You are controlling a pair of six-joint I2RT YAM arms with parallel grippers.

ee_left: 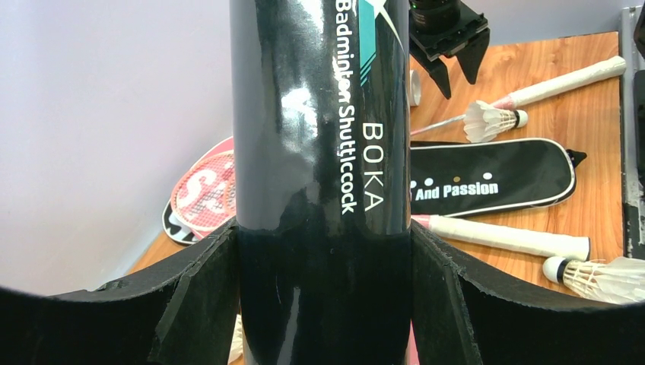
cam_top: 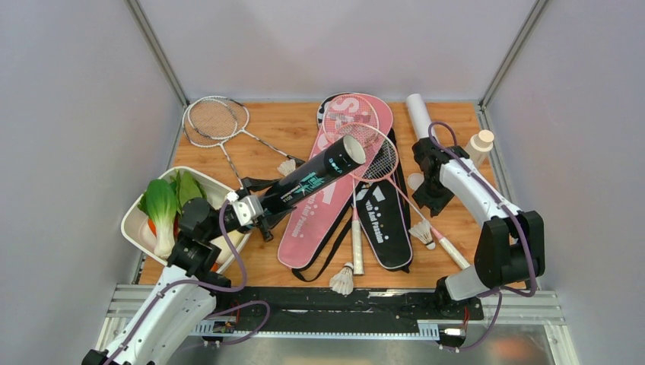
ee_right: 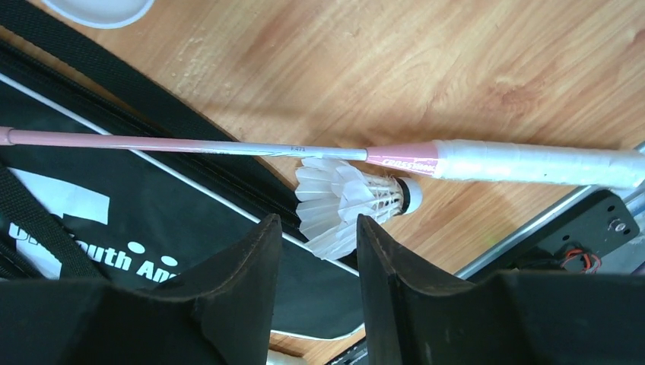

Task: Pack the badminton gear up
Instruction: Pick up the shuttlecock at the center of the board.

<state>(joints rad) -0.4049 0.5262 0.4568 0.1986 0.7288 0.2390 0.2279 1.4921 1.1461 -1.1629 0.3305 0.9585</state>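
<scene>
My left gripper [cam_top: 255, 209] is shut on the lower end of a black shuttlecock tube [cam_top: 316, 179], held tilted above the pink racket bag [cam_top: 331, 201] with its open mouth pointing up and right. In the left wrist view the tube [ee_left: 319, 137] fills the space between the pads. My right gripper [cam_top: 430, 199] is open and empty, hovering above a white shuttlecock [ee_right: 346, 201] that lies beside the pink racket's white handle [ee_right: 532, 163] and the black bag [ee_right: 114, 220]. Other shuttlecocks [cam_top: 342, 280] [cam_top: 287, 166] lie on the table. A white tube [cam_top: 418, 114] lies at the back right.
Silver rackets [cam_top: 217, 122] lie at the back left and pink rackets [cam_top: 357, 133] on the bags. A white tray of vegetables [cam_top: 133, 217] stands at the left by my left arm. A small white bottle [cam_top: 481, 144] stands at the right wall.
</scene>
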